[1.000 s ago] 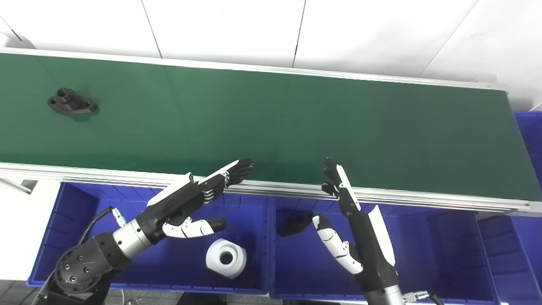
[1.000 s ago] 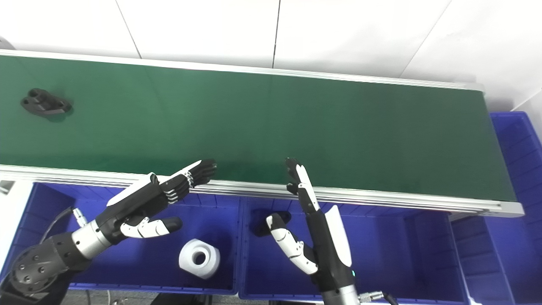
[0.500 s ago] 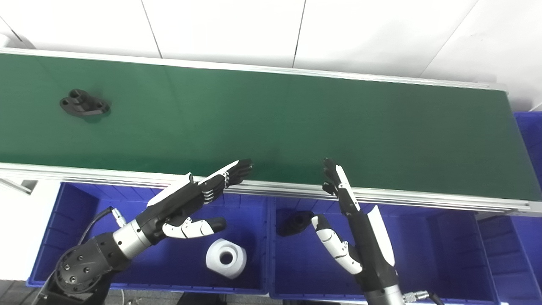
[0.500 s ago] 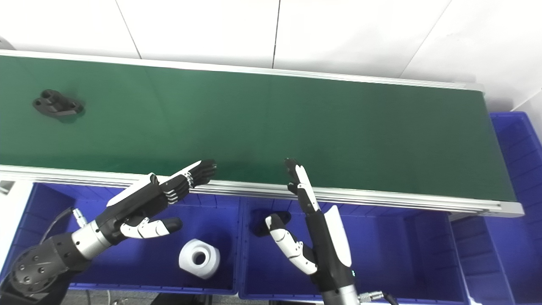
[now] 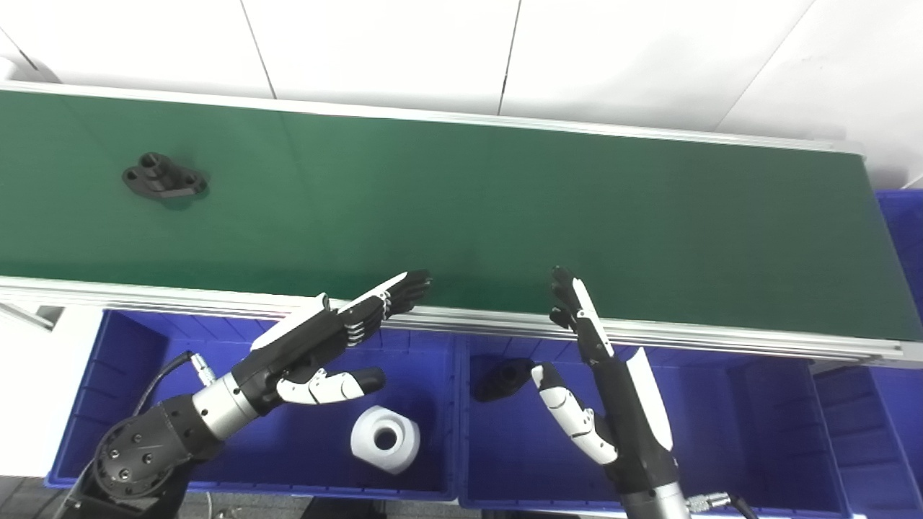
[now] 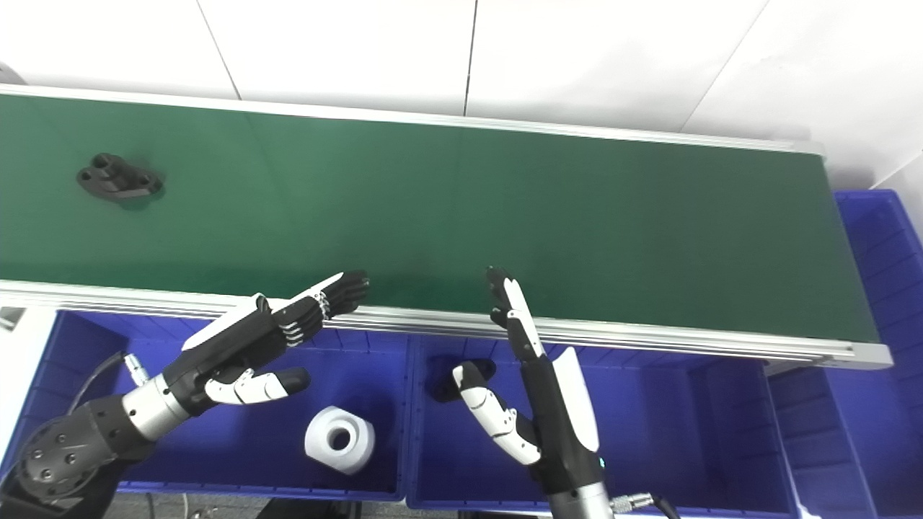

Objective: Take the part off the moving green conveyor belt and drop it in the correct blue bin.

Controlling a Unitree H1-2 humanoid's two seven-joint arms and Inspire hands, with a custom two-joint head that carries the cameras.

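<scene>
A black flanged part (image 5: 165,176) with holes lies on the green conveyor belt (image 5: 469,209) at its far left; it also shows in the right eye view (image 6: 120,177). My left hand (image 5: 328,340) is open and empty, fingers stretched out over the belt's near rail, far right of the part. My right hand (image 5: 602,382) is open and empty, fingers pointing up at the near rail. Below the belt stand two blue bins: the left bin (image 5: 144,432) holds a white cylinder (image 5: 385,437), the right bin (image 5: 750,432) holds a black part (image 5: 505,379).
The aluminium rail (image 5: 721,335) runs along the belt's near edge above the bins. Another blue bin (image 5: 901,216) stands past the belt's right end. A white wall is behind the belt.
The black part has ridden the belt to the right. Both hands have stayed where they were, open.
</scene>
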